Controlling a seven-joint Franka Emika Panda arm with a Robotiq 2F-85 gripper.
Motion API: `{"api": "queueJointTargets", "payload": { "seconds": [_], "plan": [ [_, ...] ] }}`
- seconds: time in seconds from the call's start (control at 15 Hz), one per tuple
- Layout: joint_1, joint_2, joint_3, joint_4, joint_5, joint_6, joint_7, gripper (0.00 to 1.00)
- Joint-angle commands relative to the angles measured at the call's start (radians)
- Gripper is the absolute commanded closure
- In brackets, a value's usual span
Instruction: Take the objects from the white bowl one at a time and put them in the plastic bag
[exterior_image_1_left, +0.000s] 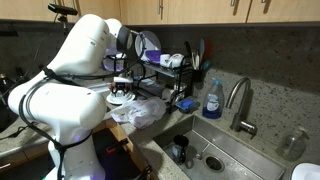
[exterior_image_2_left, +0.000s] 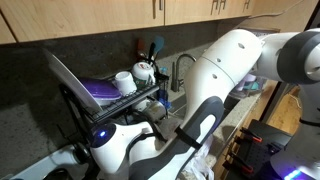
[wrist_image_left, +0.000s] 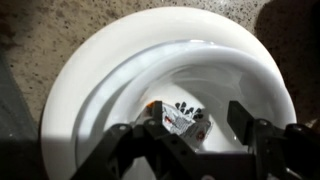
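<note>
Gripper (wrist_image_left: 197, 124) parted over white bowl (wrist_image_left: 80, 90), wrist view alone shows packet (wrist_image_left: 182, 117) inside

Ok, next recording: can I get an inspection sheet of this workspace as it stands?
Surface: speckled stone counter beside a sink.
Job's things: white bowl with a small printed item in it; plastic bag crumpled next to the bowl.
Clutter: dish rack with dishes; blue soap bottle.
Gripper: gripper open, down in the bowl, jaws either side of the item.
Cables: black cable looped along the arm.
Surroundings: faucet; wooden cabinets above.
</note>
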Motion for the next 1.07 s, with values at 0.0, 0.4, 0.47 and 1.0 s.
{"api": "queueJointTargets", "payload": {
  "seconds": [0.0, 0.4, 0.47, 1.0],
  "plan": [
    [0.009, -0.028, -0.006, -0.046, -0.022, 0.021, 0.03, 0.33],
    [0.017, -0.021, -0.007, -0.047, -0.024, 0.018, 0.032, 0.65],
    [0.018, -0.023, -0.007, -0.05, -0.024, 0.019, 0.033, 0.72],
    [0.022, -0.09, -0.001, -0.104, -0.039, 0.084, 0.036, 0.31]
  ]
}}
